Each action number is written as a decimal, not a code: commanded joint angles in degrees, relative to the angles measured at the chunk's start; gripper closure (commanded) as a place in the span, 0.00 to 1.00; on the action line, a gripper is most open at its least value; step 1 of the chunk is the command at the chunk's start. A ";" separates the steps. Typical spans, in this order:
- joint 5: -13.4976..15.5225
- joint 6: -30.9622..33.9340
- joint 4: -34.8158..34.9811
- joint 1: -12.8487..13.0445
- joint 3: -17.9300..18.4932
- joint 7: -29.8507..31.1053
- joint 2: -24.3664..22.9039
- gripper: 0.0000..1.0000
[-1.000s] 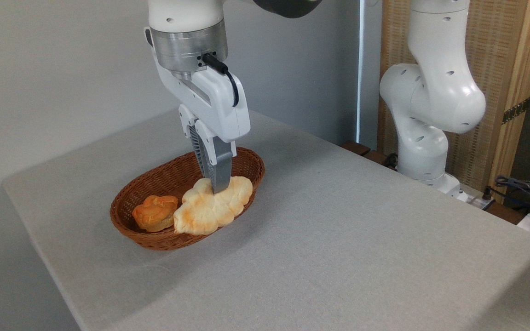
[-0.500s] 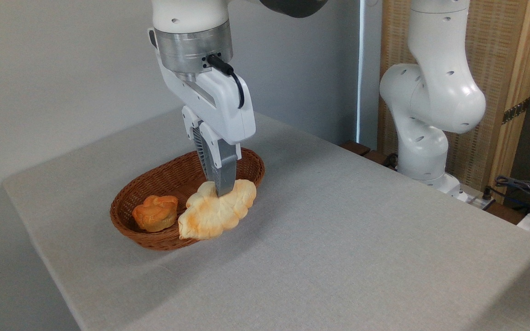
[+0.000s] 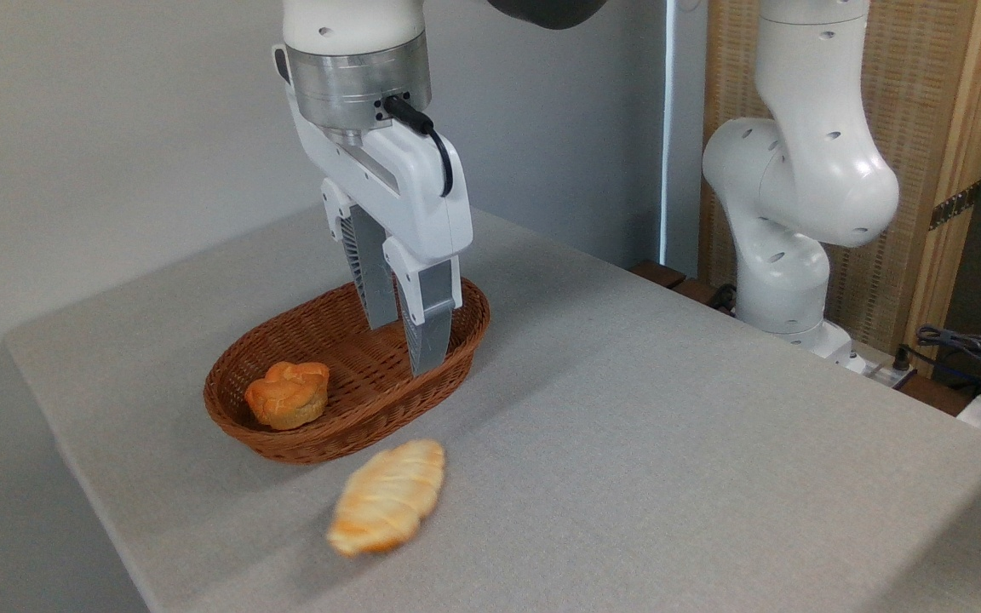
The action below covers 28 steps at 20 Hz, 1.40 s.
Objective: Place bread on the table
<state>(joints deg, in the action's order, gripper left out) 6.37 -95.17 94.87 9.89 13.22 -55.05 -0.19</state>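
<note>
The bread (image 3: 388, 496), a pale golden braided loaf with browned tips, is falling towards the grey table (image 3: 669, 426) just in front of the wicker basket (image 3: 346, 421), slightly blurred. My gripper (image 3: 405, 345) hangs above the basket's right half, open, with nothing between its two grey fingers (image 3: 429, 328). The bread is well below and in front of the fingertips, apart from them.
A small round orange bun (image 3: 288, 394) rests in the basket's left part. The arm's white base (image 3: 788, 213) stands at the table's far right, with cables (image 3: 967, 349) beyond it. A wall runs behind the table's left and back edges.
The gripper opened. The bread left the fingers, dropped from above the basket and is coming down in front of it.
</note>
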 commanded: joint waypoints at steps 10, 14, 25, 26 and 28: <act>4.79 1.31 -1.00 0.57 -1.17 9.24 -0.34 0.00; 1.47 0.78 -1.00 0.92 -5.22 13.91 0.27 0.00; -0.57 0.34 -1.00 -5.93 -13.39 13.83 -0.08 0.00; -0.57 0.34 -1.00 -5.93 -13.31 13.83 -0.08 0.00; -0.74 0.34 -1.00 -5.93 -13.13 13.56 -0.08 0.00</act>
<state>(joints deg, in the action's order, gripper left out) 6.54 -95.22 94.47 4.44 0.46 -41.68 -0.10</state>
